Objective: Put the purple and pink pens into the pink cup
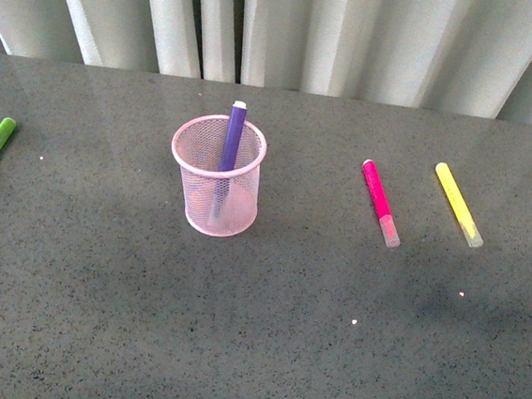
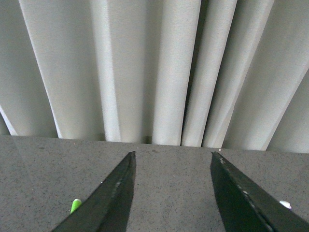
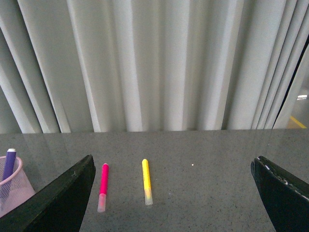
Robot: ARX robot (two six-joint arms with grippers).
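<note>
purple pen [image 1: 233, 140] in pink cup [image 1: 196, 195], pink pen [image 1: 379, 201] outside (well apart), left gripper [image 2: 173, 154] half open and right gripper [image 3: 174, 158] wide open, empty

Overall light: soft and even daylight, no hard shadow in any view.
Source: it seems to come through the pale curtain [image 1: 358, 29], the brightest area in all three views.
Table [image 1: 252, 349]: grey and rather dim; faint pale streaks from the curtain reflect on its far part.
Shadows: a weak, soft shadow at the foot of the pink cup [image 1: 216, 181]; a blurry darker patch on the table at the right.
Left gripper [image 2: 173, 155]: almost black against the curtain, little detail.
Right gripper [image 3: 174, 158]: dark, with soft edges.
Glare: a small bright spot at the edge of the right wrist view.
Sharpness: the front view is clear in the middle.
</note>
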